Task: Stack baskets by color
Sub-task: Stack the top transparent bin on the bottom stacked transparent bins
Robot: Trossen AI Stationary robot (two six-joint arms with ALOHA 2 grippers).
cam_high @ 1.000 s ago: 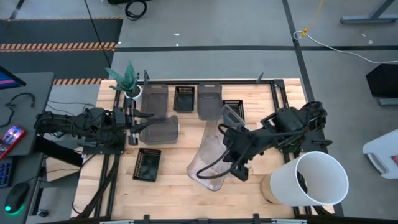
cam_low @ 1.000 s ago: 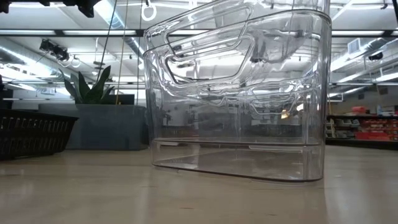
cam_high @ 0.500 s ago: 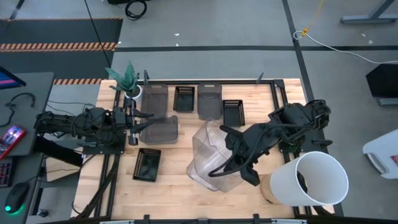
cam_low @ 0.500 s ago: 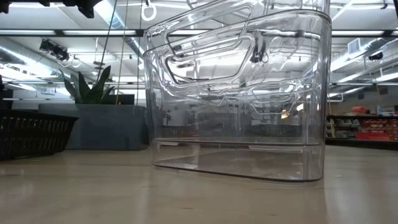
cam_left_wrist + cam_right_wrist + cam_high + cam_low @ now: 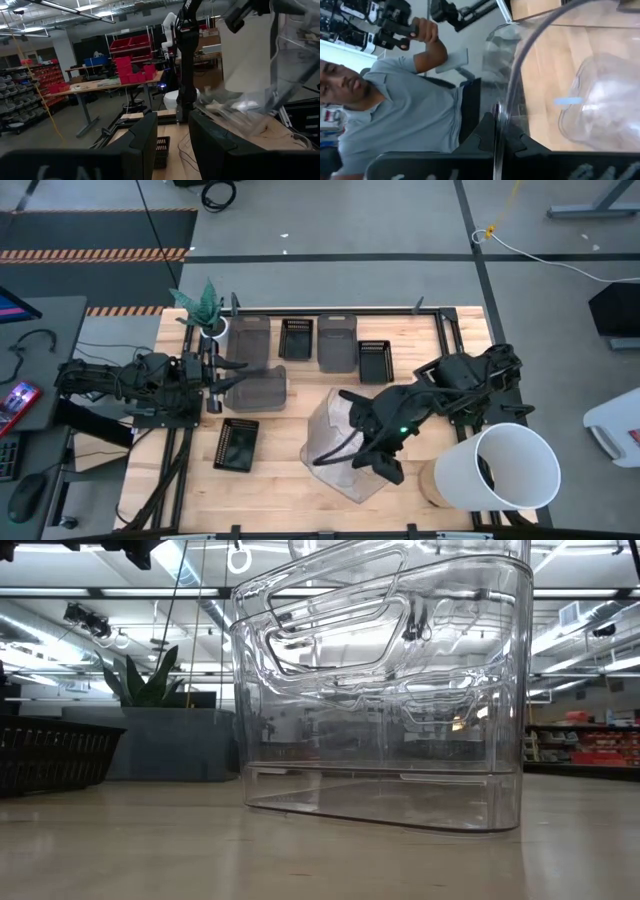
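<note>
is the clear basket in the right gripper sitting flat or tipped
Tipped. The right gripper is shut on the rim of the clear basket, which leans askew over the table; the low view shows other clear baskets nested on the table.

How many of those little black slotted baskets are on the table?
3. One black basket sits in the far row, another right of the grey bins, a third alone near the front left. None seems hidden.
</note>
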